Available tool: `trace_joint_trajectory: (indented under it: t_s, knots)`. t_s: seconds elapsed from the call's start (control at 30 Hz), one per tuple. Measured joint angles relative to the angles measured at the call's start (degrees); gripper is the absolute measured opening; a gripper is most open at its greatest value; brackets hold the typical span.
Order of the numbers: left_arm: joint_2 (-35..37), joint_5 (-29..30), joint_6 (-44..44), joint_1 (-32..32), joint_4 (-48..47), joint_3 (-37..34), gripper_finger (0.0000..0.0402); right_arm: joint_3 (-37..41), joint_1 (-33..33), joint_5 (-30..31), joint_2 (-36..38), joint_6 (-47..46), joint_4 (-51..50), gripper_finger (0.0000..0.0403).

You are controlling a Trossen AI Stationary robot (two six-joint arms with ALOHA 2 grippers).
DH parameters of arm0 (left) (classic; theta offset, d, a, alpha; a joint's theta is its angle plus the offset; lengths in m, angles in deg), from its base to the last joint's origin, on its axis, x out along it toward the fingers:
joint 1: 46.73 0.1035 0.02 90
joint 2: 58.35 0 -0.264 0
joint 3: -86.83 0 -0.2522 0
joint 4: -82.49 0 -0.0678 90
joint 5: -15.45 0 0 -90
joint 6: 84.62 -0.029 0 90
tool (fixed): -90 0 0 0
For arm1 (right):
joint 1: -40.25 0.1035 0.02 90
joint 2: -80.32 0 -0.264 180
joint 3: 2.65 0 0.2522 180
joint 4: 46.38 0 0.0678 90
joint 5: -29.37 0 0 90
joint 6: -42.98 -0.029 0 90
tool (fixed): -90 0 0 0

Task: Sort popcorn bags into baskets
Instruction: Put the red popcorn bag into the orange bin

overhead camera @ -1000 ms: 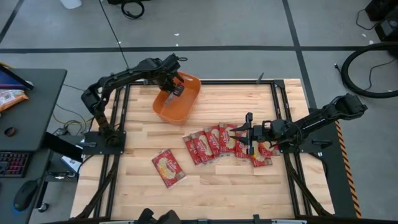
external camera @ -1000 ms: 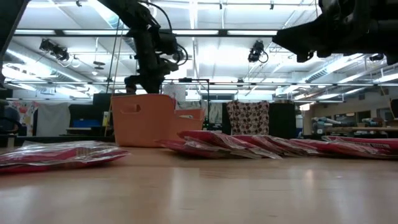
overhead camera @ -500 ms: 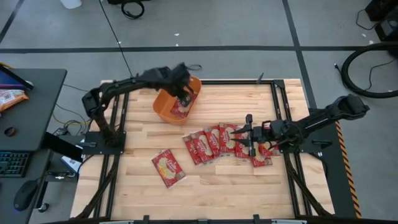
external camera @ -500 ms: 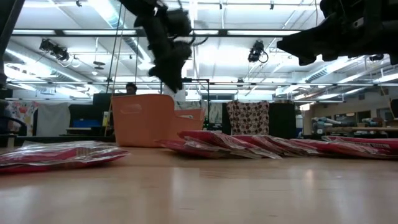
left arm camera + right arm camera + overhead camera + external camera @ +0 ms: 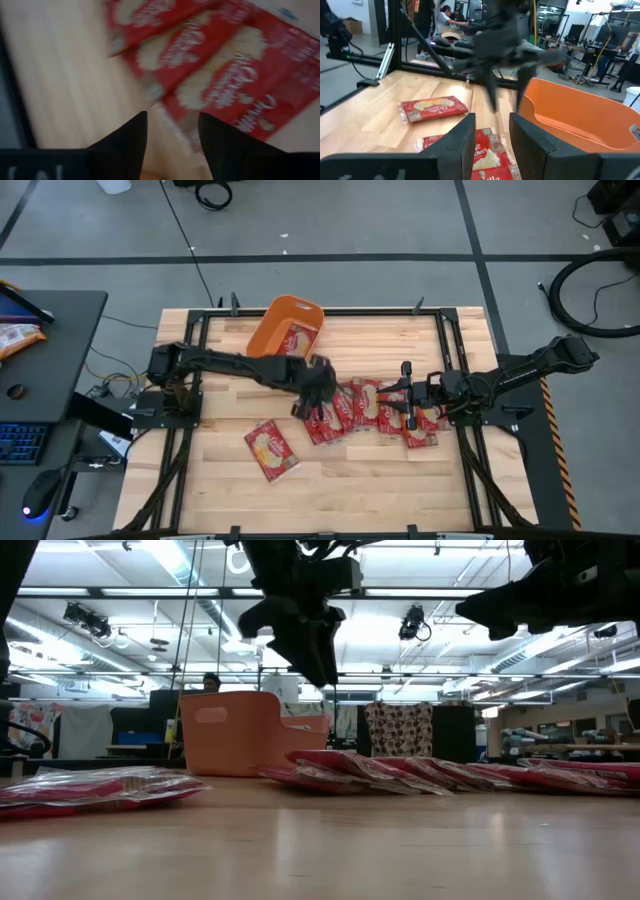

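The orange basket (image 5: 268,332) stands at the far middle of the table with one red popcorn bag (image 5: 301,338) lying inside. A row of overlapping popcorn bags (image 5: 365,410) lies flat mid-table, and a lone bag (image 5: 271,449) lies nearer the front. My left gripper (image 5: 314,388) hangs open above the row's left end (image 5: 200,80), with nothing between its fingers. Over the row's right part my right gripper (image 5: 407,398) stands open and touches nothing. From the right wrist I see the basket (image 5: 580,117) and the lone bag (image 5: 433,108).
A black metal frame (image 5: 450,360) borders the table on its sides. Bare wood (image 5: 380,490) lies along the near edge and on the far right. A dark side desk (image 5: 40,370) with a keyboard stands left of the table.
My left gripper, shut on a popcorn bag above the basket, has opened and let it go. The bag now lies in the basket. The gripper has then swung toward the table's near right, to above the left end of the row.
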Motion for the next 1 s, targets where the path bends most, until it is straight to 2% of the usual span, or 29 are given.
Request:
trace_joint_trajectory:
  t_s: [0.27,0.5,0.63,0.8,0.93,1.0]
  knots:
    - [-6.9,0.7,0.0,-6.1,0.6,-0.1,0.0214,0.0,0.0,3.9,0.0,-2.3,-1.8,0.0123]
    - [-8.0,6.0,0.0,-11.3,-1.5,-0.1,0.0215,0.0,-0.4,10.6,0.0,1.6,0.4,0.0123]
    - [-8.4,8.1,0.0,-11.9,1.1,-0.8,0.0215,0.0,-0.5,9.9,0.0,0.2,3.5,0.0123]
    - [-9.2,12.8,-0.2,-11.9,3.1,-4.6,0.0211,0.0,0.1,5.7,0.0,-1.2,4.3,0.0123]
    - [-9.2,19.0,-0.2,-12.5,6.9,-7.8,0.0192,0.0,0.3,5.3,-0.1,-1.2,5.2,0.0123]
    - [-9.2,20.3,-0.2,-12.9,7.1,-8.4,0.0175,0.0,0.3,5.3,-0.1,-1.2,5.7,0.0123]
